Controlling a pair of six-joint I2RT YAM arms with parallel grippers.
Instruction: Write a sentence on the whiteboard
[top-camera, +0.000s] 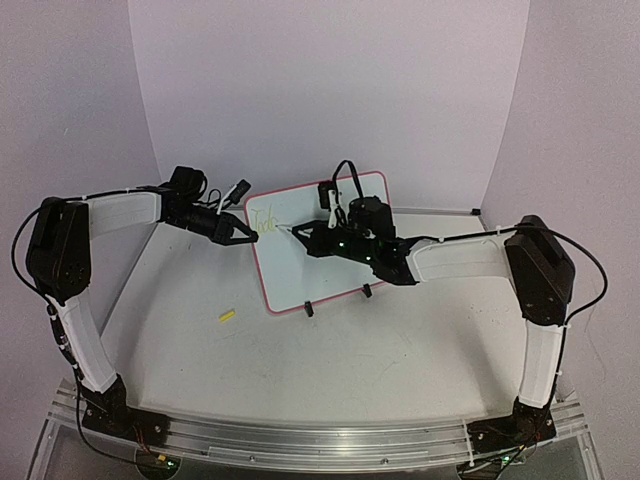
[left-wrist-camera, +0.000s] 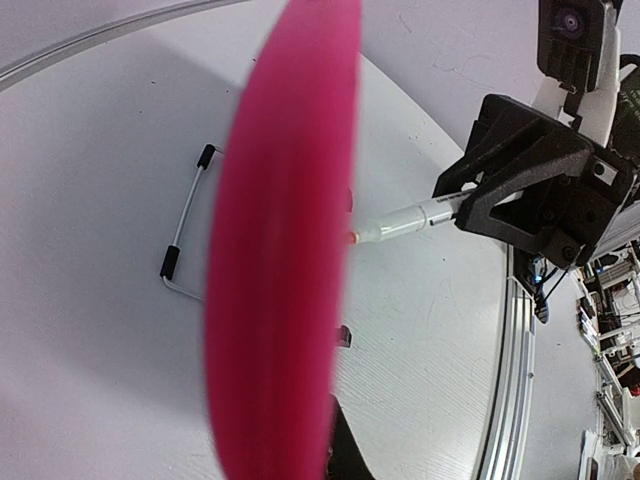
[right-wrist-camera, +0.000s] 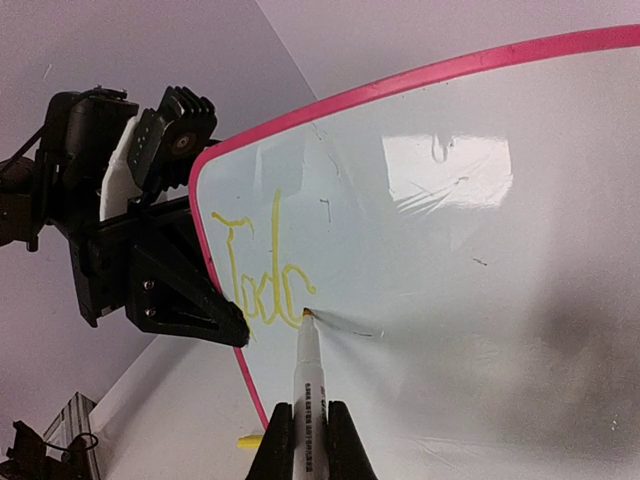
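The sentence (right-wrist-camera: 262, 270) is being written: only its first few yellow letters are showing on the whiteboard (top-camera: 300, 280), just ahead of the right gripper (right-wrist-camera: 308, 412), which is holding a marker (right-wrist-camera: 304, 360). The board's edge is being pinched by the left gripper (top-camera: 246, 234). Light tip contact and rightward strokes are probably being called for next.

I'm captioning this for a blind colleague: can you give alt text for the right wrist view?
A marker, gripped in the right tool, touches its tip to a red-framed whiteboard just right of yellow handwritten letters reading roughly "Tod". The left tool clamps the board's left edge.
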